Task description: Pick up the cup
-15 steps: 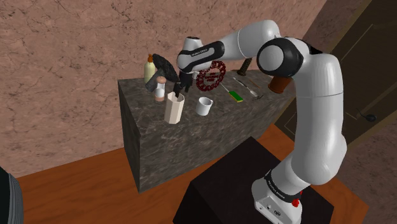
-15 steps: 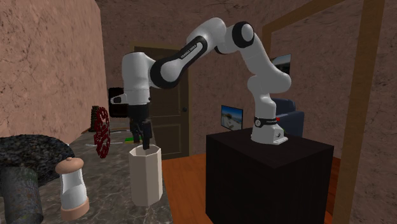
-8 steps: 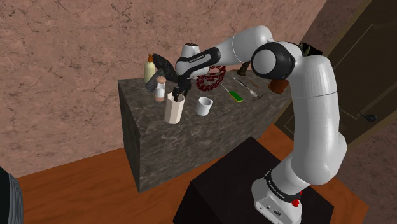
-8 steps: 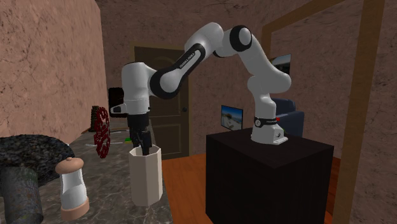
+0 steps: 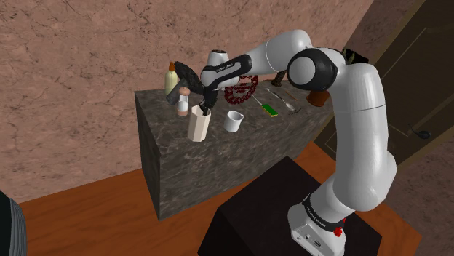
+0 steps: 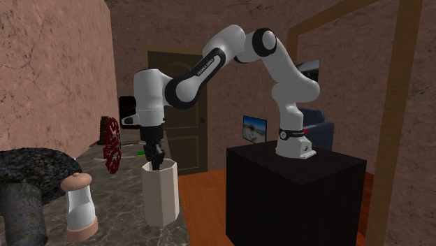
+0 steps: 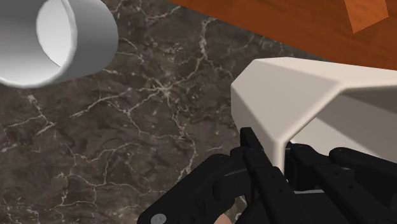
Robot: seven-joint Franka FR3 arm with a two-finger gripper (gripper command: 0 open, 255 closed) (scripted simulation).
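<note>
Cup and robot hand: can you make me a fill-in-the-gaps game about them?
The gripper clasps the wall of the tall cup: one finger is inside it and one is ___.
The little cup next to it is coloured ___.
Both cups stand ___ on the dark counter, not tipped over.
Missing words: outside, white, upright.

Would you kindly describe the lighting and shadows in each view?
Shoulder view: flat, even light; the tall faceted cup casts no clear shadow on the counter. Second exterior view: dimmer, brownish. Wrist view: the cup's facets are softly shaded; the black gripper looks mostly dark.
</note>
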